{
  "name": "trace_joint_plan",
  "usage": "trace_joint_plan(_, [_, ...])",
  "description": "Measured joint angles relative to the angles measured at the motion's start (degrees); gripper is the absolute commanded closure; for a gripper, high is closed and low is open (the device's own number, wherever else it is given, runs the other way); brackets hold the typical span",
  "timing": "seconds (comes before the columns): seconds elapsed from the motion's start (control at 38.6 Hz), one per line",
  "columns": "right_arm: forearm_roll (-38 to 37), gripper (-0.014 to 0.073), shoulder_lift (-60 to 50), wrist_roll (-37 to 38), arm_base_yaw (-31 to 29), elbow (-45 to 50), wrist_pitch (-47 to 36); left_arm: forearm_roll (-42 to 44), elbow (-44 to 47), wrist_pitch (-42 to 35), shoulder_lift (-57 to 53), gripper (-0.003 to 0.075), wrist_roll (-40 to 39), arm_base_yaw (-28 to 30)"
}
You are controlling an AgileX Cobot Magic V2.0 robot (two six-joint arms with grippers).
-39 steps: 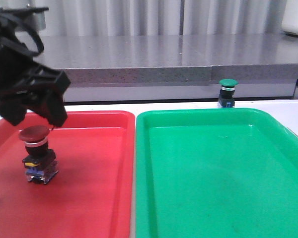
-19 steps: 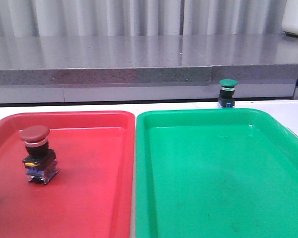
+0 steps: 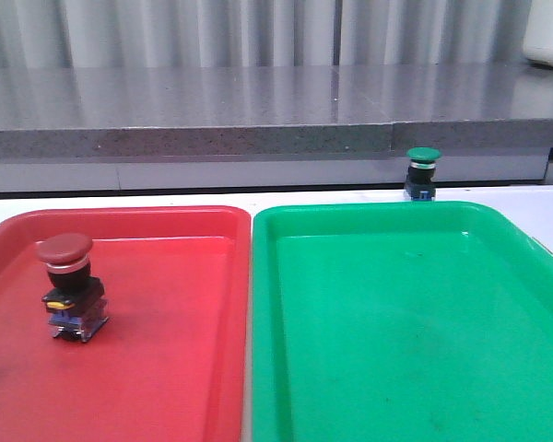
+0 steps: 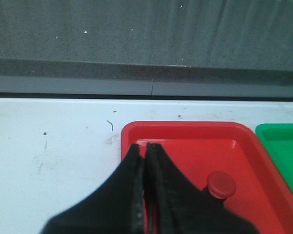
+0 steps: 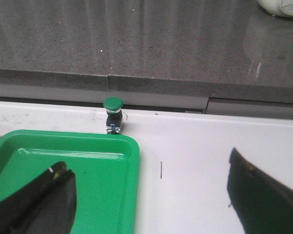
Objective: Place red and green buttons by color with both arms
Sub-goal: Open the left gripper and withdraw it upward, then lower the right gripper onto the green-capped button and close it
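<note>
The red button, dark-red cap on a black-and-blue base, stands upright in the red tray near its left side; its cap also shows in the left wrist view. The green button stands on the white table behind the green tray; it also shows in the right wrist view. My left gripper is shut and empty, above the red tray's corner, apart from the red button. My right gripper is open wide and empty, over the green tray's edge, short of the green button. Neither gripper shows in the front view.
A grey stone ledge runs along the back of the white table. A white object stands on the ledge at the far right. The two trays lie side by side, almost touching.
My left gripper stood just above the red button one second ago; it has since withdrawn out of the front view. The red button stays in the red tray. The green button has not moved.
</note>
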Motion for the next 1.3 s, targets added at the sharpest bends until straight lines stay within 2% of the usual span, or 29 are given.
trace_joint_plan(0.26, [0.0,-0.0046,0.0,0.0,0.0,0.0,0.0,-2.01,3.91,-0.38,-11.12,0.074,0.0,0.0])
trace_joint_plan(0.75, [0.0,-0.0046,2.1,0.0,0.0,-0.25,-1.6,-2.01,3.91,-1.21,-11.68,0.074,0.0,0.0])
trace_joint_plan(0.91, [0.0,-0.0046,13.06,0.0,0.0,-3.23,-3.73,-2.01,3.91,-1.34,-11.68,0.074,0.0,0.0])
trace_joint_plan(1.09, [0.0,-0.0046,30.68,0.0,0.0,-10.06,-8.08,-2.01,3.91,-1.43,-11.68,0.074,0.0,0.0])
trace_joint_plan(1.3, [1.56,-0.0046,50.88,0.12,2.31,-23.51,-6.71,-2.01,3.91,-1.43,-11.68,0.074,0.0,0.0])
